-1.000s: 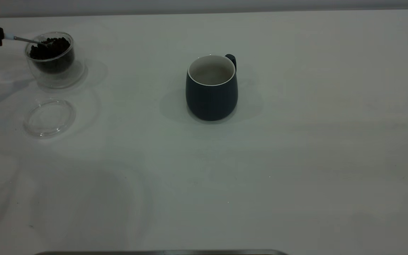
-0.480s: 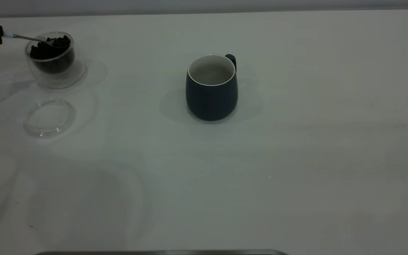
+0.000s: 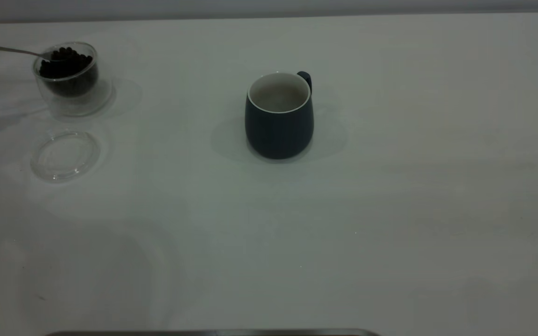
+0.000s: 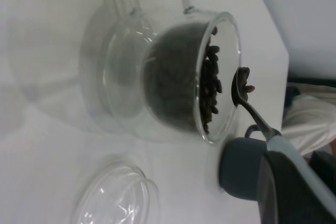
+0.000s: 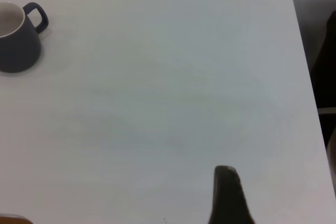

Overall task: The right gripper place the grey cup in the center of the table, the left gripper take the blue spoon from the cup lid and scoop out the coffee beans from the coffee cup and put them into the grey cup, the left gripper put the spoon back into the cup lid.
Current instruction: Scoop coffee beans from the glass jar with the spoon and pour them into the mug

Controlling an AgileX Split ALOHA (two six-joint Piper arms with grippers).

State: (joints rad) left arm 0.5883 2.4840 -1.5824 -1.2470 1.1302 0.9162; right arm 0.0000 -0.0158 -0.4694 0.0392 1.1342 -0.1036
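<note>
Inside the coffee cup [image 3: 67, 77], coffee beans [image 3: 66, 63]; grey cup [image 3: 279, 115] bare.

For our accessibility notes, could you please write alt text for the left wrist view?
A blue-handled metal spoon held in the left claw carries coffee beans at the rim of a clear glass cup; a clear round lid lies nearby.

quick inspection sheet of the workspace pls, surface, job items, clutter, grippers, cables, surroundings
surface: white table, bare around the items.
job's things: grey cup upright mid-table, looks empty; coffee cup holds coffee beans; blue spoon bowl at its rim carrying beans; cup lid lies beside it, nothing on it.
clutter: nothing seen.
grippers: left gripper holds the spoon handle; right gripper high over bare table, away from the cup.
cables: nothing seen.
surroundings: pale wall behind.
</note>
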